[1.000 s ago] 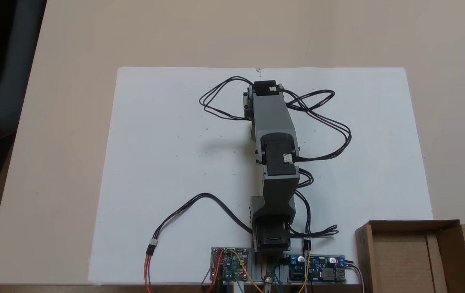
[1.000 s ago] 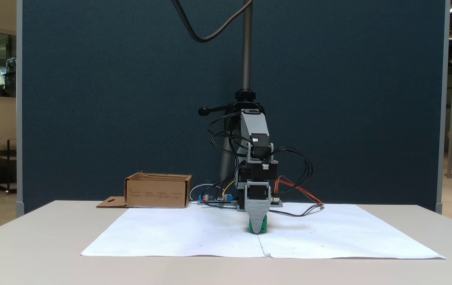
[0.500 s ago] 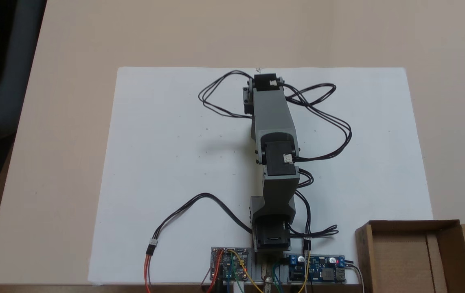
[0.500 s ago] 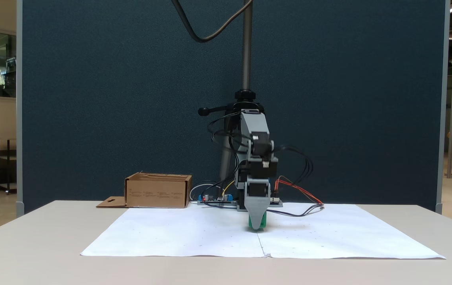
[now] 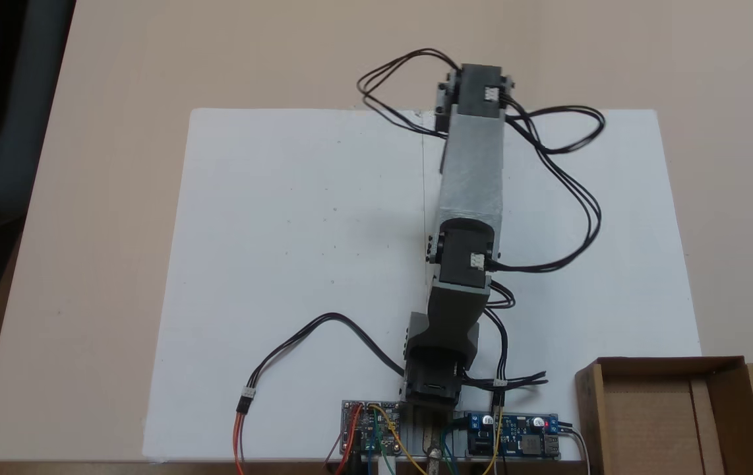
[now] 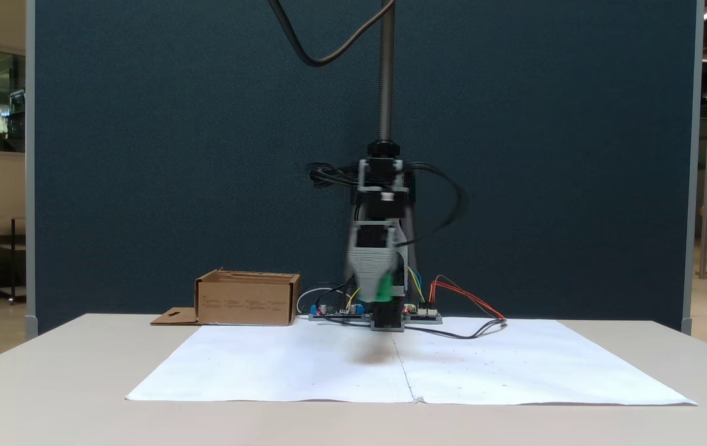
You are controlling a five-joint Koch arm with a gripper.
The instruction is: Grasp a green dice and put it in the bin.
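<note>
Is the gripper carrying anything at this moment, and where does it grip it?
The gripper holds the green dice above the white paper, the dice at its tip. Motion blur hides which faces the jaws press.

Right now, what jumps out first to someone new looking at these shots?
The grey arm, stretched along the middle of the white sheet in a fixed view from above. In a fixed view from the front, its blurred end effector hangs above the sheet with a smear of green at it, likely the green dice. The brown cardboard bin sits open at that view's left, apart from the arm.
</note>
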